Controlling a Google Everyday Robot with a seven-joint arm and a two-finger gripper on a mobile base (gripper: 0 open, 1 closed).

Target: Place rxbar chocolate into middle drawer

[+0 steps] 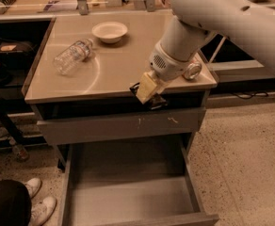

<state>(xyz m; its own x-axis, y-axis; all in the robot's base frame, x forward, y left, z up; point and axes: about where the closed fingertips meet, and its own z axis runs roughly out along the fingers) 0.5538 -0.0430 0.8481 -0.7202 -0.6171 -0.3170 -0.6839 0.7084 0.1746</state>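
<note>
The rxbar chocolate (155, 101) is clamped between the gripper's (148, 94) fingers at the near edge of the tabletop (109, 65), its long axis slanting far-left to near-right, with the open middle drawer (128, 197) lying below and nearer.

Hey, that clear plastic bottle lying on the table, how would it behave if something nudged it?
The bottle lies on its side and is round, so it would probably roll. It looks clear and empty, so it is likely light and easily dented. The gripper is away from it, at the front edge of the table, holding the rxbar chocolate.
</note>
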